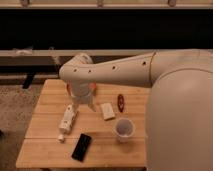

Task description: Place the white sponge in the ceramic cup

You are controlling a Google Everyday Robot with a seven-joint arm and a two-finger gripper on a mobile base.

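The white sponge [107,110] lies flat near the middle of the wooden table [45,132]. The ceramic cup [123,129] stands upright just to the sponge's front right, a short gap away. My gripper [84,102] hangs below the wrist over the table, to the left of the sponge and a little behind it, apart from it. It holds nothing that I can see.
A white bottle with a cap [67,120] lies left of the sponge. A black phone [81,146] lies near the front edge. A small red object [120,102] sits behind the cup. An orange bowl [93,86] peeks out behind the arm. A dark shelf runs behind the table.
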